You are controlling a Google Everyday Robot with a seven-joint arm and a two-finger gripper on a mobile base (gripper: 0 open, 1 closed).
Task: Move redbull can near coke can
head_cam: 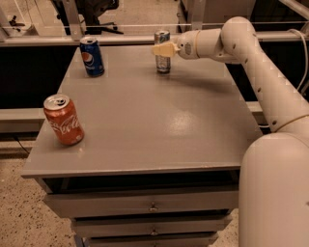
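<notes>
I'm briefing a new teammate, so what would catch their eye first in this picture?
The big white arm reaches in from the right, its gripper at the redbull can near the far edge of the table. The coke can stands alone at the near left corner, a blue Pepsi can at the far left.

The gripper sits at the far side of the table, across the front of the redbull can. It covers the can's middle band, so only the can's top and base show, and whether it grips the can cannot be told. Well below and to the right of the gripper, the robot's body is cut off by the right and bottom edges. Below the gripper, under the tabletop, the lowest of the drawers runs off the bottom edge. Above and to the left of the gripper, a dark chair is cropped by the top edge.
</notes>
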